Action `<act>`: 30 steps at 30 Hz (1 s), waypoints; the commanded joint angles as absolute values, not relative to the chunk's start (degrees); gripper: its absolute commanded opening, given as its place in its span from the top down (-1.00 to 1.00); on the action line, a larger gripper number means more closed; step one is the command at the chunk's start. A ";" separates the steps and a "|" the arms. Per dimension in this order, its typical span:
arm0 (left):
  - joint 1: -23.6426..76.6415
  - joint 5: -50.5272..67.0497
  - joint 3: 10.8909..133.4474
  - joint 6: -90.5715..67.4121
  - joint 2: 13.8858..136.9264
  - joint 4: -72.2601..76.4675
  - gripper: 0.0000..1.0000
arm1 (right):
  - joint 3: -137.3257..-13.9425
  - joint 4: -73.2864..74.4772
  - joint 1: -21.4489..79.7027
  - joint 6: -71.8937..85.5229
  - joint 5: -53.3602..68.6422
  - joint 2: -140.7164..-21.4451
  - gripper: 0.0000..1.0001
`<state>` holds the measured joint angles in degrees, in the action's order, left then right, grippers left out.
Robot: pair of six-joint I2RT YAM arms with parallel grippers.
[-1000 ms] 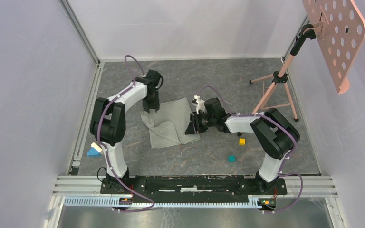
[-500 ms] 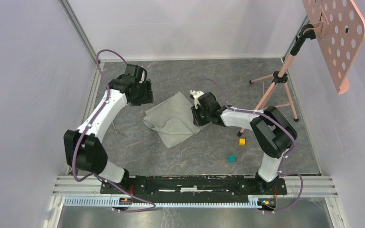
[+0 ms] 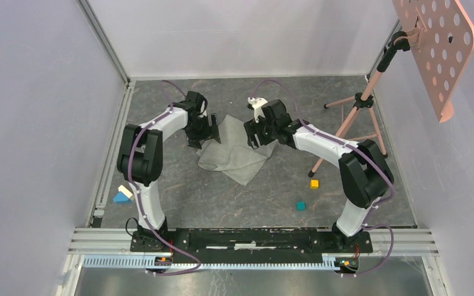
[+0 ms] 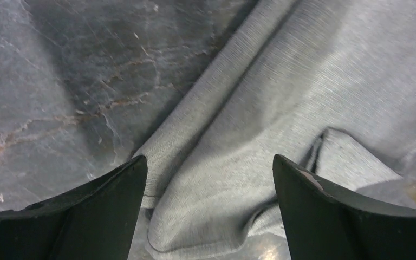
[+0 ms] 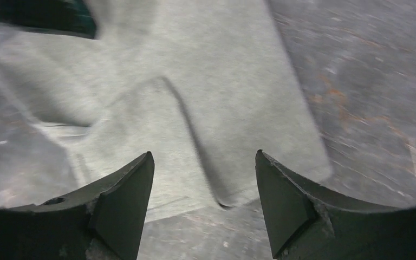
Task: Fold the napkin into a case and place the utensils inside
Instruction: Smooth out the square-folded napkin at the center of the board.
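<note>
The grey-green napkin (image 3: 237, 157) lies rumpled and partly doubled over at the middle of the table. My left gripper (image 3: 205, 131) hangs open over its left edge. In the left wrist view the napkin (image 4: 233, 135) fills the space between the spread fingers (image 4: 103, 216) of the left gripper (image 4: 208, 162), and nothing is pinched. My right gripper (image 3: 257, 132) stands open over the cloth's far right part. In the right wrist view a napkin (image 5: 195, 81) corner lies between the right gripper's (image 5: 203, 157) tips, untouched. The utensils are out of view.
A yellow cube (image 3: 314, 183) and a teal cube (image 3: 300, 206) sit right of the cloth. Blue and cream blocks (image 3: 122, 195) lie by the left rail. A tripod stand (image 3: 353, 117) with a pink perforated board (image 3: 435, 46) occupies the back right. Walls enclose the table.
Both grippers have opened and let the cloth go. The left arm swung away and came back to the napkin's left edge. The right gripper moved toward the back. The napkin shifted back and right.
</note>
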<state>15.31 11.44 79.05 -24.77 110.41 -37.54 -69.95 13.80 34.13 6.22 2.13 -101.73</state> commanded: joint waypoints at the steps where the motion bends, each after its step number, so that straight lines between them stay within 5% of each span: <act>1: 15.64 6.43 82.66 -24.87 112.41 -36.99 -0.81 | -69.04 8.07 34.18 7.87 17.94 -101.69 -0.50; 5: 15.73 1.59 79.81 -24.13 112.02 -38.42 -0.69 | -74.70 7.82 34.35 7.23 18.89 -107.29 -0.52; 13: 16.17 4.06 67.76 -29.06 107.59 -33.47 -0.46 | -85.41 13.96 42.09 4.79 -4.38 -116.28 -0.57; 21: 16.13 6.37 58.18 -36.33 101.12 -26.81 -0.17 | -85.78 15.42 46.36 3.82 -12.13 -119.85 -0.54; 30: 16.08 4.56 55.22 -38.32 100.66 -24.49 -0.13 | -73.60 17.46 48.99 4.61 -18.88 -109.50 -0.53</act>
<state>15.84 4.91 58.39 -34.72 99.04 -24.45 -80.88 15.46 48.42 4.43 -14.52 -117.84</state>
